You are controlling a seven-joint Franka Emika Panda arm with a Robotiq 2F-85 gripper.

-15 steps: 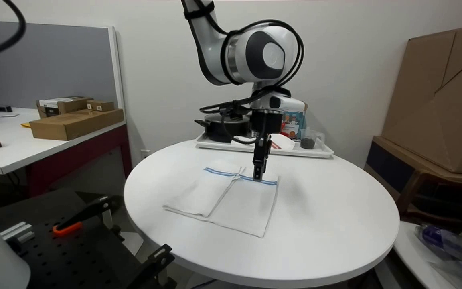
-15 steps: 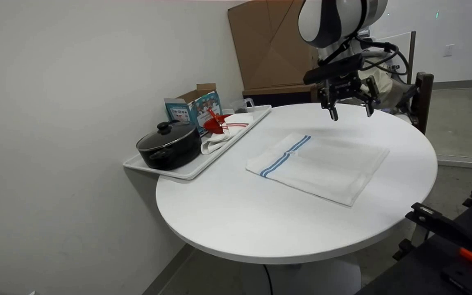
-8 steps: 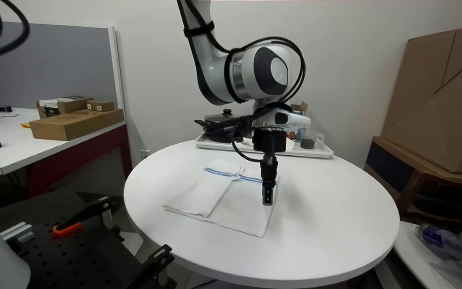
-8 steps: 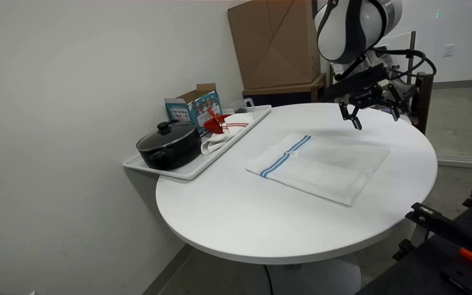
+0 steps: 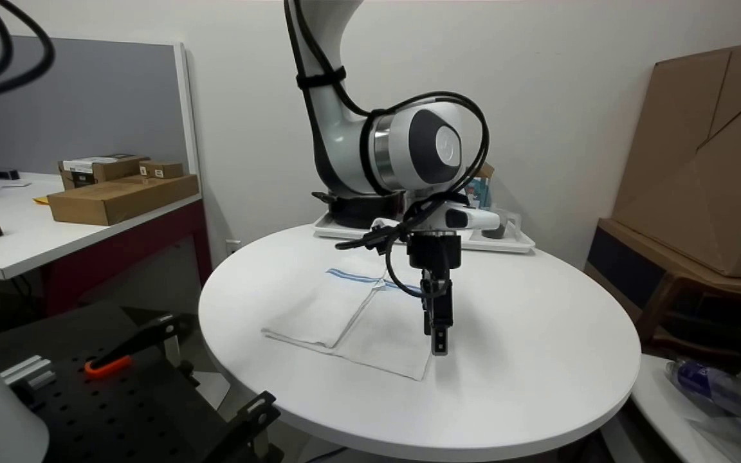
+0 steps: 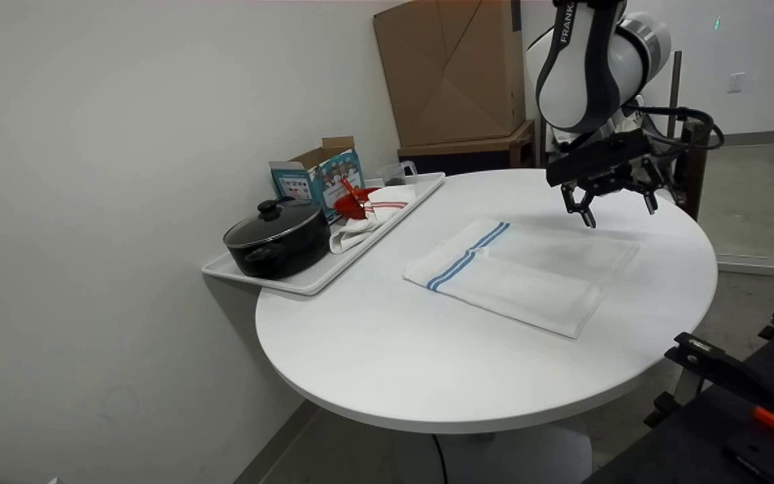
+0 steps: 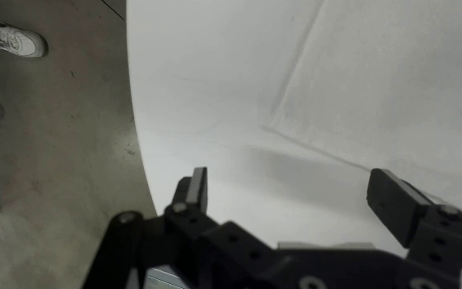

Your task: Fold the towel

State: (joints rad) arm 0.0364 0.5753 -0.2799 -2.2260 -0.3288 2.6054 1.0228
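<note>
Round white table (image 5: 538, 347) occupies the middle of the frame in an exterior view, backed by a pale wall (image 5: 570, 128). Left of centre on it, the towel (image 5: 364, 328) lies flat, one part folded over. In the wrist view the gripper (image 7: 289, 178), jaws spread wide and grasping nothing, hangs near the towel, which fills the upper right. At centre-left in an exterior view, a white tray (image 6: 306, 281) bears a lidded black pot (image 6: 278, 245).

Black lidded pot (image 6: 278, 245), open blue box (image 6: 337, 177) on white tray (image 6: 318, 274); sneaker (image 7: 14, 38) on floor (image 7: 70, 116).
</note>
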